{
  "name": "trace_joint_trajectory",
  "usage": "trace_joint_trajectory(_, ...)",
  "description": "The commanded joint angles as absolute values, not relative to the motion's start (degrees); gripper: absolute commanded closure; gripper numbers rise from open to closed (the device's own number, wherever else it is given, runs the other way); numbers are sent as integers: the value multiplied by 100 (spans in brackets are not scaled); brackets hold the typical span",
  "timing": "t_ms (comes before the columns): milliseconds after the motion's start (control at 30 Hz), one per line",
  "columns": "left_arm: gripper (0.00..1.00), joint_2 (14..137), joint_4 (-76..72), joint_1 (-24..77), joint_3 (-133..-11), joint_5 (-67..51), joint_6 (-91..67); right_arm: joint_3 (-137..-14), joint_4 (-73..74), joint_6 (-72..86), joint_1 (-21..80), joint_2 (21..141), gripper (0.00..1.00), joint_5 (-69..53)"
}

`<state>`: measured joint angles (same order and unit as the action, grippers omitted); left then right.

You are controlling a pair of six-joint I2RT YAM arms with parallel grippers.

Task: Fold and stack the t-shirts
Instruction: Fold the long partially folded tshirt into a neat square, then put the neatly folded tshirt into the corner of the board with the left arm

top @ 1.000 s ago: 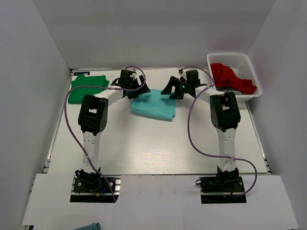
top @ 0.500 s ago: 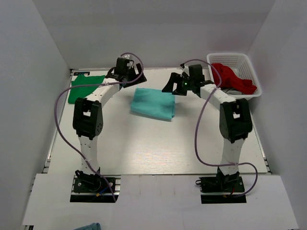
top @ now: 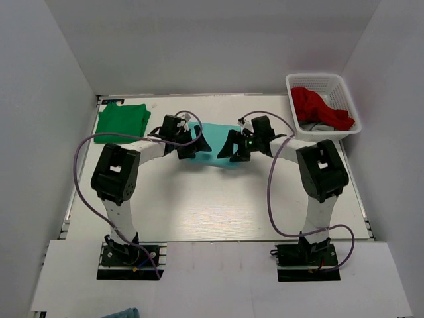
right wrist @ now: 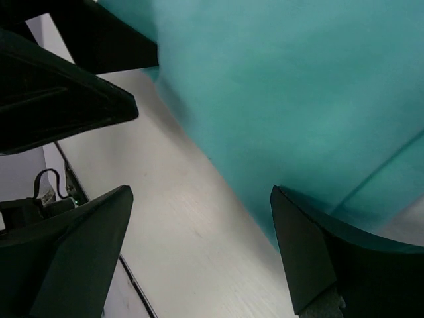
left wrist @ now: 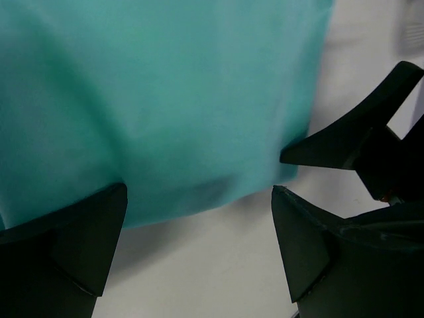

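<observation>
Both my left fingers (left wrist: 69, 245) and right fingers (right wrist: 73, 258) gape wide, empty, low over the folded teal t-shirt (top: 213, 134) on the tabletop (top: 212, 205). Beyond, the green t-shirt (top: 121, 122) lies folded far left — stacking not yet done; the red t-shirt (top: 319, 106) sits crumpled in the basket (top: 315, 77).

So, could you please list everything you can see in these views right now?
Centre t-shirt: one, teal, folded, mid-table between the grippers.
Corner t-shirt: one, green, folded, far-left corner.
Basket: one, white, far-right corner.
Garment: one, red, heaped in the basket.
Table: one, white.
Cables: two, purple, looping along the arms.
Left gripper: one, black, open over the teal shirt's edge.
Right gripper: one, black, open likewise.
</observation>
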<state>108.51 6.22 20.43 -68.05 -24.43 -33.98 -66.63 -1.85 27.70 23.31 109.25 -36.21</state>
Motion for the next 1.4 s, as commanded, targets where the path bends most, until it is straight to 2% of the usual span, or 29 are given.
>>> trace_joint_trajectory(0, 0, 10951, 492, 1872, -6488, -2471, -3428, -6504, -624, 2901, 2268, 11222, 10, -3632)
trace_joint_trajectory(100, 0, 11197, 922, 1872, -6434, -2136, -3366, -6443, -405, 2813, 2250, 11503, 10, -3149)
trace_joint_trajectory(267, 0, 11259, 1071, 1819, -6197, -2136, -3243, -6039, -580, 2935, 2189, 11506, 10, -3007)
trace_joint_trajectory(300, 0, 11111, 1177, 1819, -6196, -1927, -3191, -6012, -537, 2936, 2197, 11461, 10, -2684)
trace_joint_trajectory(500, 0, 10100, 1398, 1819, -6257, -1644, -2971, -6178, -202, 2585, 2232, 10707, 10, -2759)
trace_joint_trajectory(667, 0, 9756, 1660, 1819, -7109, -1837, -2787, -6863, 481, 2145, 2285, 10250, 10, -2918)
trace_joint_trajectory(733, 0, 9695, 1845, 1819, -7181, -1636, -2786, -6829, 492, 2101, 2303, 10117, 10, -2936)
trace_joint_trajectory(833, 0, 9694, 2047, 1819, -7250, -664, -2786, -6610, 492, 2048, 2303, 9721, 10, -2787)
trace_joint_trajectory(967, 0, 10306, 2530, 1819, -7856, -45, -2585, -6355, 536, 2065, 2338, 9124, 10, -2559)
trace_joint_trajectory(1100, 0, 11185, 3304, 1819, -9032, 35, -2356, -6266, 773, 2013, 2329, 8817, 10, -2154)
trace_joint_trajectory(1367, 0, 12233, 3639, 1942, -9588, 308, -2013, -6425, 1239, 1890, 2329, 8517, 10, -1705)
